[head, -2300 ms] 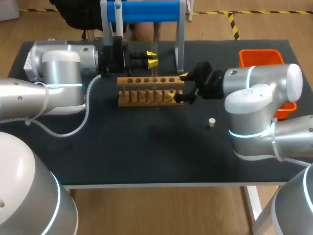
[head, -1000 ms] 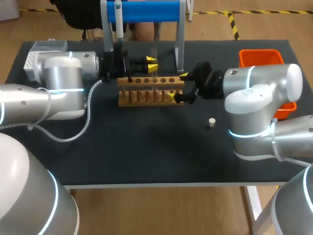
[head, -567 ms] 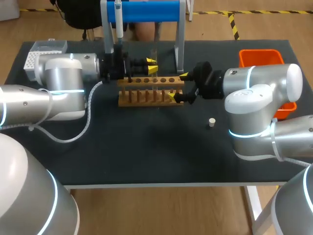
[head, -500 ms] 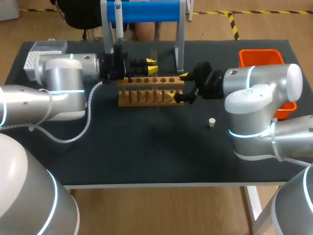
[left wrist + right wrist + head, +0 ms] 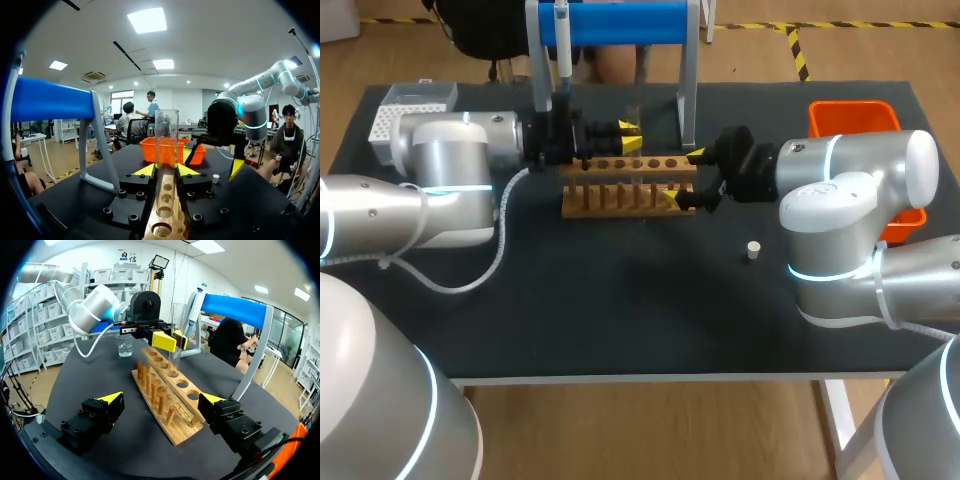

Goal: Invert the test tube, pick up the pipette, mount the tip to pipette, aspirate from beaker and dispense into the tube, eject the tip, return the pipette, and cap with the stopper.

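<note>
Glass test tube [image 5: 166, 137]: clear, straight-walled and empty as far as we could see. The open rim appeared to be uppermost.
Tube position: it stood upright in one of the holes in the wooden rack [image 5: 620, 195]. The rack lay near the bench's far edge, about midway along it.
Left gripper [image 5: 166, 170]: it was closed on the tube, with one yellow tip against each side of the wall.
Right gripper [image 5: 685, 177]: its jaws were spread wide either side of the rack's right end and held nothing. We could not tell whether they touched the wood.
Stopper [image 5: 753, 250]: it sat apart from the rack, towards the bench's right edge.
Risk, seating: we judged that an off-centre descent could press the tube against the hole's edge and tilt it.
Risk, grip: smooth glass held only by two tips could slip or rotate.
Risk, rack: with nothing clamping the rack, a sideways push from the tube could shift it.
</note>
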Controlling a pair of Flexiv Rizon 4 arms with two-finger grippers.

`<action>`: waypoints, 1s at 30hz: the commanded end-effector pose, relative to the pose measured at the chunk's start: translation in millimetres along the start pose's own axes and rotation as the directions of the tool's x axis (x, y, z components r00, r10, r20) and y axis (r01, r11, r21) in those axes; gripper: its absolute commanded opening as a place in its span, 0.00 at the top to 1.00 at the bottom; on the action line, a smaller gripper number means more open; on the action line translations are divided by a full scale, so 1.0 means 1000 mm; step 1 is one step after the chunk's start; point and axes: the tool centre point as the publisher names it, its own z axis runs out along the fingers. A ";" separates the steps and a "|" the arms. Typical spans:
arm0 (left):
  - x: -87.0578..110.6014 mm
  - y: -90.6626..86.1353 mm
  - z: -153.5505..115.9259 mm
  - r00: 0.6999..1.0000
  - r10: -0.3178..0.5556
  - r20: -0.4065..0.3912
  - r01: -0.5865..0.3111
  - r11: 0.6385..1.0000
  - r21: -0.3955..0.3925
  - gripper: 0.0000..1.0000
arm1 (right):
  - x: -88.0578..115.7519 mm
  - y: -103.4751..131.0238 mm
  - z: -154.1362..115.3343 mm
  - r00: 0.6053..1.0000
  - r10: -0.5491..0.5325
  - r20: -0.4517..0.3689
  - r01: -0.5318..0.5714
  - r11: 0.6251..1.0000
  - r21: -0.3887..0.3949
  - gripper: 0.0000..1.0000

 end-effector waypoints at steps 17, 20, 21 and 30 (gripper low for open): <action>0.018 -0.039 -0.040 0.999 0.023 0.050 -0.017 0.994 -0.104 0.00 | 0.000 0.001 0.000 1.000 0.000 -0.002 0.000 1.000 0.004 0.00; 0.025 -0.049 -0.057 0.996 0.031 0.086 -0.020 0.993 -0.119 0.00 | 0.000 0.001 0.000 1.000 0.000 -0.002 0.000 1.000 0.004 0.00; 0.027 -0.053 -0.063 0.995 0.034 0.097 -0.022 0.992 -0.123 0.00 | 0.000 0.001 0.000 1.000 0.000 -0.002 0.000 1.000 0.004 0.00; 0.068 -0.072 -0.130 0.973 0.039 0.229 0.007 0.980 -0.198 0.00 | 0.000 0.001 0.000 1.000 0.000 -0.002 0.000 1.000 0.004 0.00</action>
